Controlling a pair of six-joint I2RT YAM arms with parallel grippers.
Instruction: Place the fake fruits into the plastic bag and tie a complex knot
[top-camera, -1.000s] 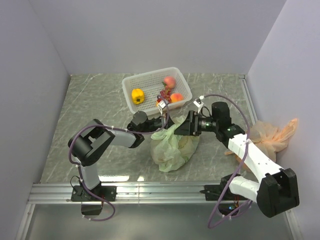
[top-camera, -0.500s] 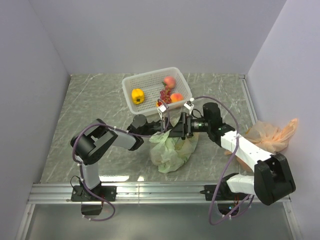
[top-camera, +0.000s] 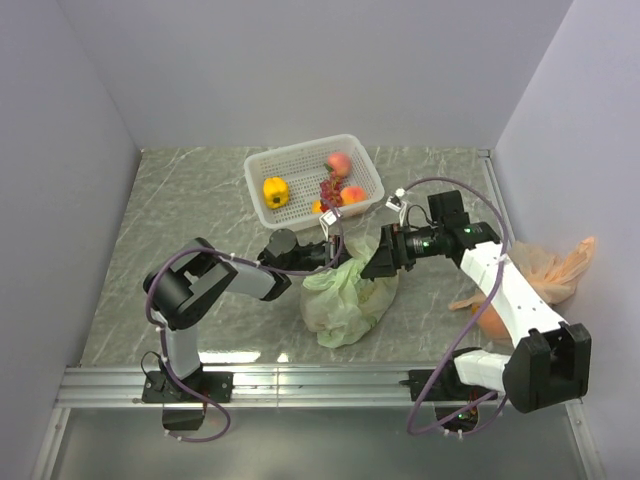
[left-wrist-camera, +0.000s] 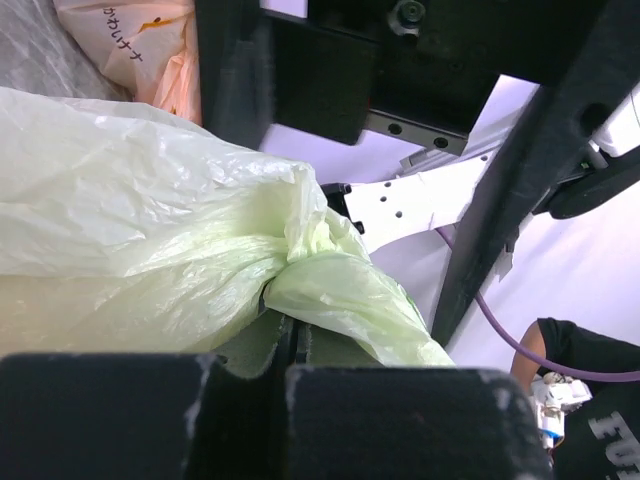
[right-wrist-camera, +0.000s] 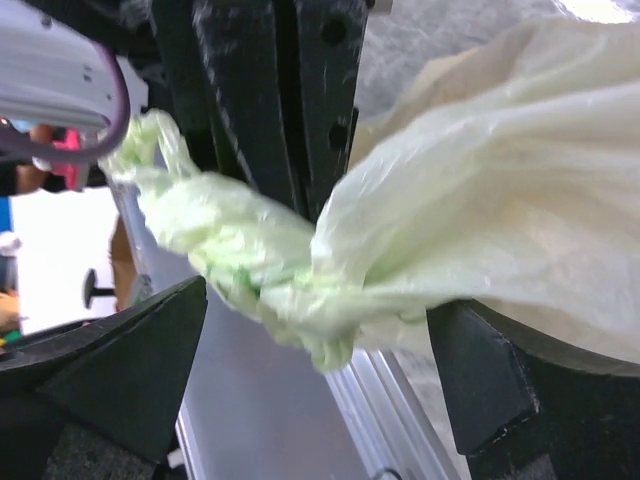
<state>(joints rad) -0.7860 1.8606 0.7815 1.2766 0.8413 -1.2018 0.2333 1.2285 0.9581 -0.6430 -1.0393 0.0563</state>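
Top external view: knotting the plastic bag (top-camera: 345, 295), mid-table, just near of the basket (top-camera: 262, 165).
My left gripper (top-camera: 328, 250) pinches the bag tight; my right gripper (top-camera: 373, 266) stands spread. Next, I judge, it must close on the twisted handle (right-wrist-camera: 235, 245) (only the right wrist shows that between my fingers (right-wrist-camera: 130, 370)) and pull.

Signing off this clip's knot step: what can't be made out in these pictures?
- Top view: neck of the green bag, between left gripper and right gripper, too small to show a knot.
- Left wrist: bunched handles run behind the fingers; tied or twisted, unclear.
- All views: cloudy film hides the bag's contents.
- Top view: right arm crosses the orange bag.
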